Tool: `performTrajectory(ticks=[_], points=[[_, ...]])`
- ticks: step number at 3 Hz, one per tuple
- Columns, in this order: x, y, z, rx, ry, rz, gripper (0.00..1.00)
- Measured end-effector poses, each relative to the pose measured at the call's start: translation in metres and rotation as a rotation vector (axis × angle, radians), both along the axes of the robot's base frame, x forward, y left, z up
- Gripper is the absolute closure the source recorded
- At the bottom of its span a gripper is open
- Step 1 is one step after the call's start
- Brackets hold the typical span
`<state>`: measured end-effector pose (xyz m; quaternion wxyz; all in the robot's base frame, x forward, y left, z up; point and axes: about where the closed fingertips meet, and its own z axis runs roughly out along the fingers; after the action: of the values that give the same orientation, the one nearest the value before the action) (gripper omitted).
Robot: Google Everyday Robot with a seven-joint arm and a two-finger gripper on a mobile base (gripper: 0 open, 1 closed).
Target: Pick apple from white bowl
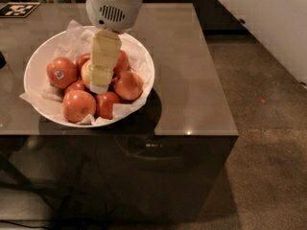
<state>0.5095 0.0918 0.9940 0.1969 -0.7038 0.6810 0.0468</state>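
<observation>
The white bowl [139, 51], lined with crumpled white paper, stands on the left half of the brown table [192, 71]. Several apples lie in it. The pale yellowish apple [86, 74] sits in the middle, and only its left edge shows. My gripper [99, 87] hangs down from the white wrist housing [114, 6] and covers most of that apple, its cream fingers [103, 61] still in the air above it. A red apple with a white-blue sticker [61, 72] lies to the left. Deeper red apples [127, 85] crowd the front and right.
A black-and-white marker tag [18, 8] lies at the table's far left corner. A dark object [1, 59] shows at the left edge. The table's front edge [144, 134] and right edge border a brownish floor [268, 143]. A white robot arm shows at the right.
</observation>
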Motion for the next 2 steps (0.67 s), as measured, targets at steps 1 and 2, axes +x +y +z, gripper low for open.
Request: performTrajectory(ticks=[1,2], points=[[0.003,0.017,-0.019,-0.008,0.035,0.026,0.00],[0.011,0.030,-0.039,-0.020,0.044,0.049,0.00]])
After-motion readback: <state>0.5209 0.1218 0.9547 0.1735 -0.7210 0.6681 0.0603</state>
